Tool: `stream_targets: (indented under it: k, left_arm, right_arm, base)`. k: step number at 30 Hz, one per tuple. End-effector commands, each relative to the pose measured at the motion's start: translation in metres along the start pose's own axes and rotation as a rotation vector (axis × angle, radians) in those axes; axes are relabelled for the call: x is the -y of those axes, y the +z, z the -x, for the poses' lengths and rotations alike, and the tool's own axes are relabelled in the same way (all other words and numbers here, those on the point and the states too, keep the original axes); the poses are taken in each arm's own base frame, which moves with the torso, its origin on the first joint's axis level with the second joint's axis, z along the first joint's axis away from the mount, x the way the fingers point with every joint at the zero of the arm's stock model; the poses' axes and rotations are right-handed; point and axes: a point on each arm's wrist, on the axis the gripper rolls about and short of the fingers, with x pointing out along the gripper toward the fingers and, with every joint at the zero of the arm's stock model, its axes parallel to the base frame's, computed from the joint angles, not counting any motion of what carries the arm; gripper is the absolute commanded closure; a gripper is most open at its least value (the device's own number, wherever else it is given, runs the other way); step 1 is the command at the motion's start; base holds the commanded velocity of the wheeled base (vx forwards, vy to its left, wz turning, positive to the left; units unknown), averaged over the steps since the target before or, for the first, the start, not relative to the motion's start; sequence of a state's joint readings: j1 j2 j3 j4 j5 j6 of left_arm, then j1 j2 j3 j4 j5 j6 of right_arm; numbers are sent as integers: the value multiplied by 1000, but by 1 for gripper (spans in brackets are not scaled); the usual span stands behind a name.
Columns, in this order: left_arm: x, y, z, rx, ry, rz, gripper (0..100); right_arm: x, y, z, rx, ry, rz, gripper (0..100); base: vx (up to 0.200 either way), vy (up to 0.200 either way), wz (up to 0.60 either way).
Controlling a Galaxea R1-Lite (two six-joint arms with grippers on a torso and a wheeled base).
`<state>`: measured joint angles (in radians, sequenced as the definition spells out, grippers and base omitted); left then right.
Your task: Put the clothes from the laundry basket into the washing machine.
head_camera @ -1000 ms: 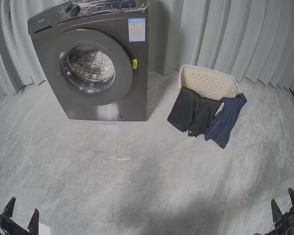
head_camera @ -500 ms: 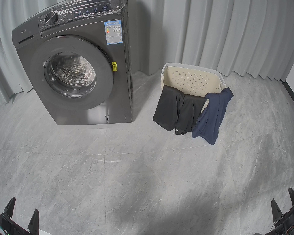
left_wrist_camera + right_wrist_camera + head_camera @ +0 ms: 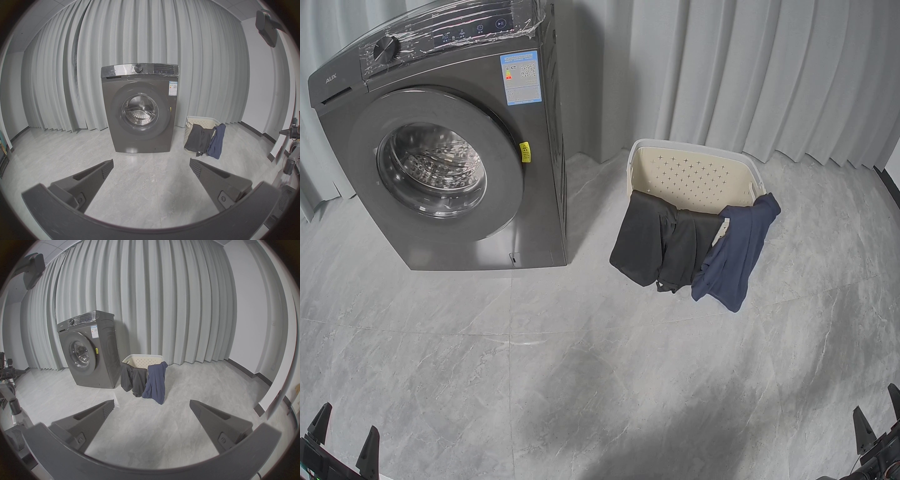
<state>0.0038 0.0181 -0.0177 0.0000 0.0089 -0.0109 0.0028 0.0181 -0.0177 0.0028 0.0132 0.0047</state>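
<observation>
Both sets of jaws are standing wide open and holding nothing. Left gripper (image 3: 150, 162) and right gripper (image 3: 150, 402) are hanging low over the floor (image 3: 581, 375), well short of the basket (image 3: 700, 164).

Clothes are sitting where the task starts:
- The black garment (image 3: 656, 240) is draping over the basket's front rim, with its hem reaching the floor.
- The navy garment (image 3: 737, 250) is hanging just beside it over the same rim and overlapping its edge.

The washer (image 3: 537, 187) is standing near the basket, on the basket's left, with a gap between them. Its door looks shut to me, but I can't confirm.

Change over the last second: the whole head view is shifting. The washer is sliding toward the left edge and the basket is drifting toward centre. That's the camera moving, not the things; both garments are keeping the same drape.

Read: the robot is lining up on the basket. This is still the approach step, with nothing picked. The next move needs to close most of the floor gap before either arm can reach the rim. The door probably needs opening before any loading.
</observation>
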Motion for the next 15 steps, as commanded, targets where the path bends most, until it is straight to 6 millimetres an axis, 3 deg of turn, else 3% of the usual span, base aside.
stream_targets:
  k: [1,5,15]
  left_arm:
    - [0,-5,0,-4,1,1,0]
    - [0,-5,0,-4,1,0,0]
    - [0,-5,0,-4,0,0,0]
  right_arm:
    - [0,-5,0,2,1,0,0]
    - [0,-5,0,2,1,0,0]
    - [0,-5,0,0,1,0,0]
  base:
    - [0,0,0]
    - [0,0,0]
    - [0,-200,0]
